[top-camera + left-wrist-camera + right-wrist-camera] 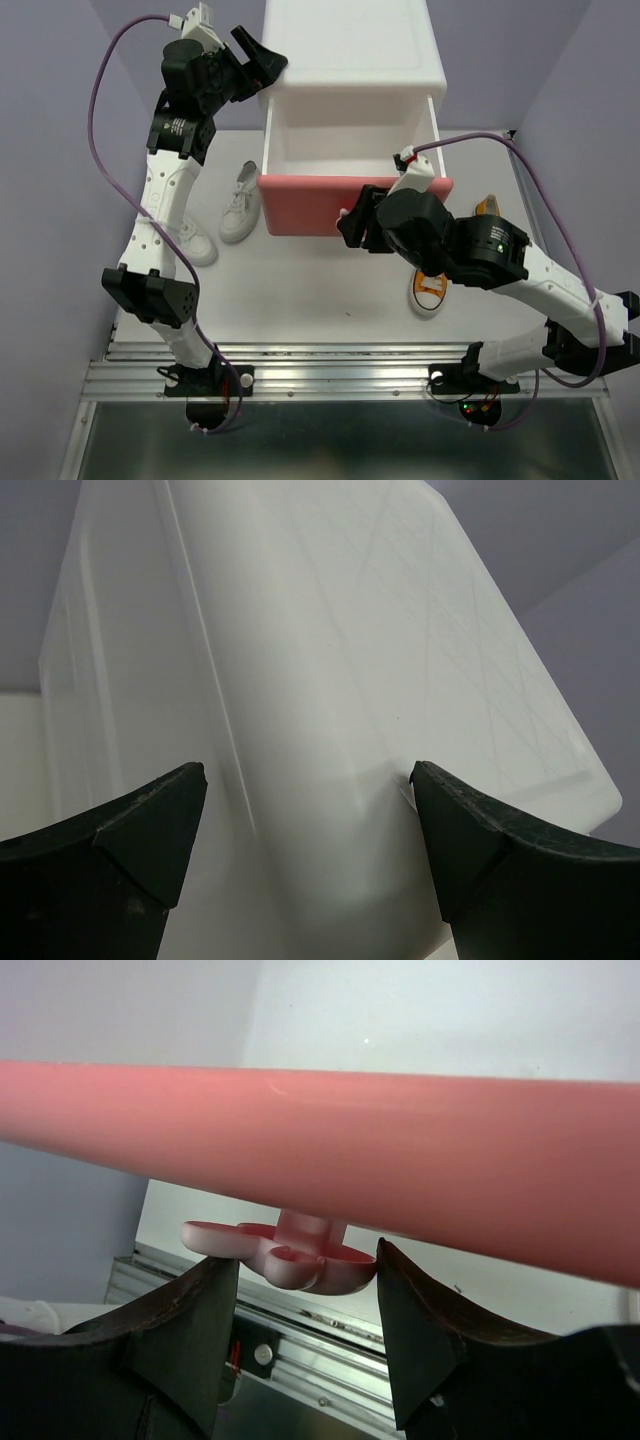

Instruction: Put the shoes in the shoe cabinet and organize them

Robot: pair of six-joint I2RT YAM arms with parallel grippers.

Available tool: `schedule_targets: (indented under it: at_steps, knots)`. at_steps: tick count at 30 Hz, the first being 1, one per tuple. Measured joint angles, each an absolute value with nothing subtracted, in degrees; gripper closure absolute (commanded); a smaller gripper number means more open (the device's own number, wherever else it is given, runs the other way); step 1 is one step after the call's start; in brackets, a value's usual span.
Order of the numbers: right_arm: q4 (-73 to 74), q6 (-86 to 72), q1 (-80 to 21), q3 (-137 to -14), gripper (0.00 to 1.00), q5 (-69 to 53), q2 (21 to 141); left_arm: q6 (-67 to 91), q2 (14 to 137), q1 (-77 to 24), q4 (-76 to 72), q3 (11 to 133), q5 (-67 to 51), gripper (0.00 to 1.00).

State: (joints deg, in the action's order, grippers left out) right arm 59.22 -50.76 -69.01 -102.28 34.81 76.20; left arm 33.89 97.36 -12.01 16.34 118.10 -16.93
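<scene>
The white shoe cabinet point(350, 50) stands at the back, its upper drawer point(310, 203) with the darker pink front pulled out and nothing inside. My right gripper point(352, 225) is shut on that drawer's bunny knob point(250, 1242), a finger on each side; in the right wrist view the gripper point(306, 1258) sits under the pink front. My left gripper point(262, 62) stands open at the cabinet's top left corner, and its wrist view shows the gripper point(309, 770) before the white cabinet point(330, 630). Two white shoes point(241, 203) point(195, 243) lie left of the drawer. Two orange shoes point(430, 291) point(487, 208) lie partly under my right arm.
The pulled-out drawer overhangs the middle of the table point(300, 290). A metal rail point(330, 375) runs along the near edge, with both arm bases on it. Purple walls close in the left and right sides.
</scene>
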Motion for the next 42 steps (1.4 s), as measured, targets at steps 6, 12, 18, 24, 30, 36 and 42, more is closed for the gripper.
schedule_targets:
  at_steps: [6, 12, 18, 24, 30, 36, 42]
  knots:
    - [62.5, -51.5, -69.9, -102.5, 0.99, 33.5, 74.6, 33.9, 96.7, -12.2, 15.5, 117.1, -15.8, 0.07]
    - [64.6, -51.9, -70.4, -102.6, 0.99, 32.3, 73.5, 33.9, 95.8, -12.4, 14.1, 115.3, -14.8, 0.07]
    - [64.7, -51.2, -70.5, -102.0, 0.99, 30.9, 72.3, 33.9, 95.7, -12.4, 13.5, 114.8, -14.5, 0.07]
    - [64.4, -51.1, -70.6, -98.9, 0.99, 26.9, 69.3, 33.9, 95.7, -12.6, 13.4, 114.8, -13.8, 0.07]
    - [64.7, -50.9, -72.4, -95.4, 0.89, 20.5, 67.1, 33.9, 95.7, -12.7, 13.4, 114.8, -13.2, 0.07]
    - [61.9, -50.1, -72.4, -94.8, 0.61, 16.9, 66.7, 33.9, 95.7, -12.7, 13.4, 114.8, -13.1, 0.07]
    - [62.2, -48.6, -72.4, -99.2, 0.0, 11.3, 70.4, 34.0, 95.7, -12.8, 13.4, 114.8, -13.0, 0.07]
